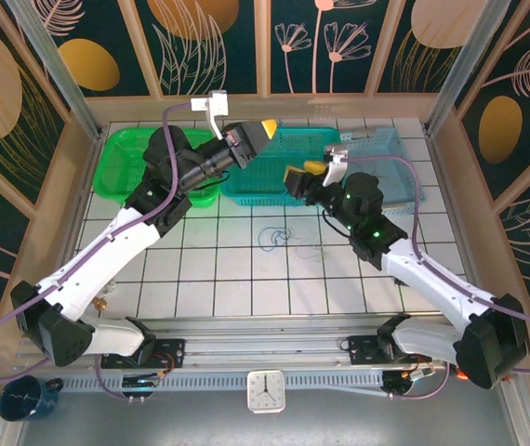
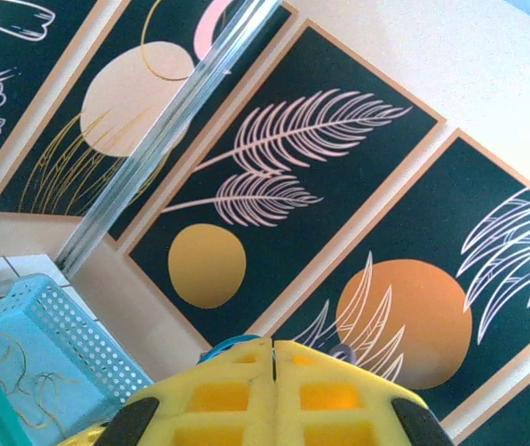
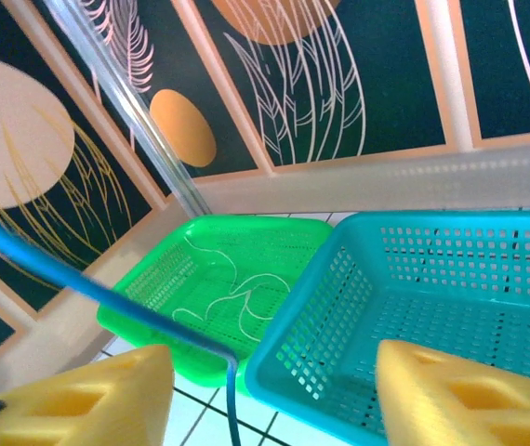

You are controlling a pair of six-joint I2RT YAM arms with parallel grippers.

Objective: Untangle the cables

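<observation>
Left claw (image 2: 274,360): raised, clenched on the blue cable (image 3: 107,294) at its tips. Right claw (image 3: 274,395): released, with that cable passing between its fingers. Loops lie on the surface (image 1: 200,279).

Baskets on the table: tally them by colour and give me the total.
Green basket: 1
Teal basket: 1
Light blue basket: 1
Total: 3
</observation>
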